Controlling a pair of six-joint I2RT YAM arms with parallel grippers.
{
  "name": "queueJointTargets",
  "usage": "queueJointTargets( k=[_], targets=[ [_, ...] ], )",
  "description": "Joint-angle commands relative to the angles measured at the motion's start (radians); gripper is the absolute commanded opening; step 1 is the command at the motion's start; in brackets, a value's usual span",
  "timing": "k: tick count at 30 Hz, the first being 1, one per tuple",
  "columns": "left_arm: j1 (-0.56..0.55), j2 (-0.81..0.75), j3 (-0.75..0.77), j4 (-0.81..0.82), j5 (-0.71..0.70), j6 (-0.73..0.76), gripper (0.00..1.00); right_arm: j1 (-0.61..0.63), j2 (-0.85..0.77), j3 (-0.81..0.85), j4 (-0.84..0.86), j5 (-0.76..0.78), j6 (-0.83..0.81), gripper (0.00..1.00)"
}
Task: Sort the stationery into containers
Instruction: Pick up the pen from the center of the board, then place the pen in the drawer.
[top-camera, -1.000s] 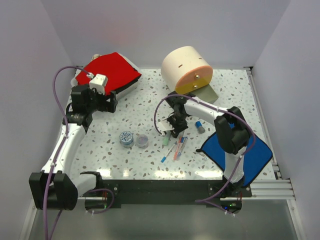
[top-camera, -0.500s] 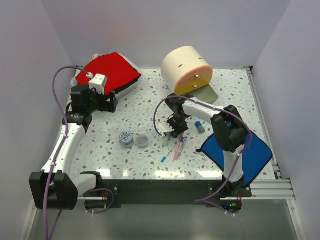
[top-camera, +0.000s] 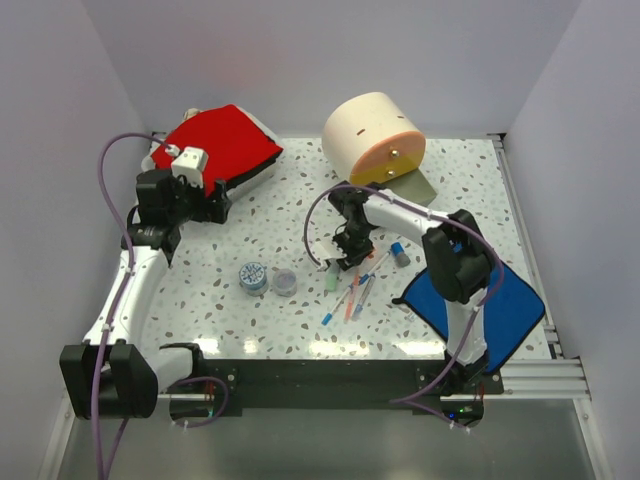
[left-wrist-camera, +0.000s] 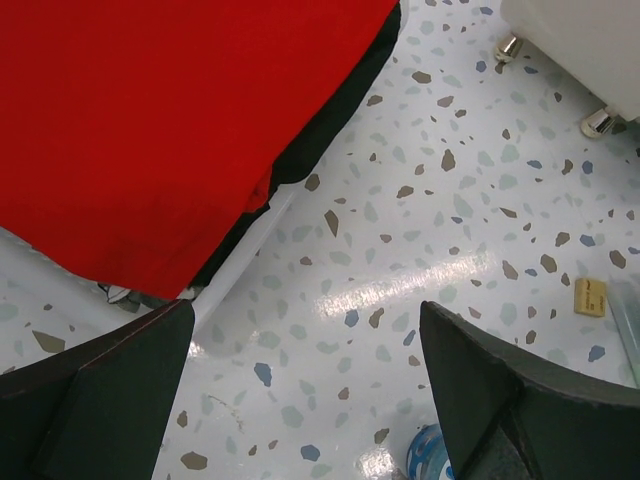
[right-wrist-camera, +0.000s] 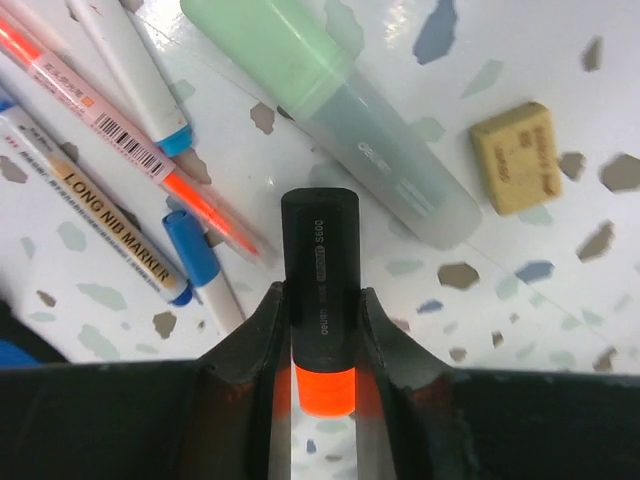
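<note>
Right gripper (right-wrist-camera: 320, 300) — fingers pinched on the black cap end of the orange-black highlighter (right-wrist-camera: 320, 240). The thin pens (right-wrist-camera: 130, 190) lie to one side of it, with the pale green marker (right-wrist-camera: 340, 110) and tan cube (right-wrist-camera: 515, 157) just beyond. Left gripper (left-wrist-camera: 300, 400) — jaws spread wide, holding nothing, above the table (left-wrist-camera: 420, 230) beside the red-topped case (left-wrist-camera: 150, 120). The cream drum (top-camera: 370, 135) stands at the far edge.

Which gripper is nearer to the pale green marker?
The right. The right gripper is just beside the pale green marker, shut on the orange-black highlighter; the left gripper is far off, by the red-topped case.
</note>
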Motion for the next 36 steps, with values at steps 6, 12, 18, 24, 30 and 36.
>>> queueJointTargets(
  k=[6, 12, 18, 24, 30, 36],
  targets=[
    [0.010, -0.022, 0.005, 0.088, 0.050, -0.026, 1.00, 0.000, -0.290, 0.143, -0.056, -0.018, 0.190, 0.00],
    [0.010, -0.008, 0.017, 0.101, 0.080, -0.079, 1.00, -0.054, -0.304, 0.112, 0.062, 0.085, 0.226, 0.00],
    [0.010, -0.008, 0.025, 0.098, 0.074, -0.079, 1.00, -0.146, -0.228, 0.161, 0.097, 0.111, 0.183, 0.00],
    [0.010, -0.011, 0.028, 0.089, 0.070, -0.077, 1.00, -0.233, -0.134, 0.250, 0.091, 0.111, 0.129, 0.00],
    [0.011, -0.001, 0.031, 0.092, 0.070, -0.076, 1.00, -0.251, -0.079, 0.274, 0.106, 0.128, 0.112, 0.16],
    [0.010, -0.004, 0.032, 0.103, 0.068, -0.082, 1.00, -0.250, -0.113, 0.238, 0.097, 0.131, 0.108, 0.40]
  ],
)
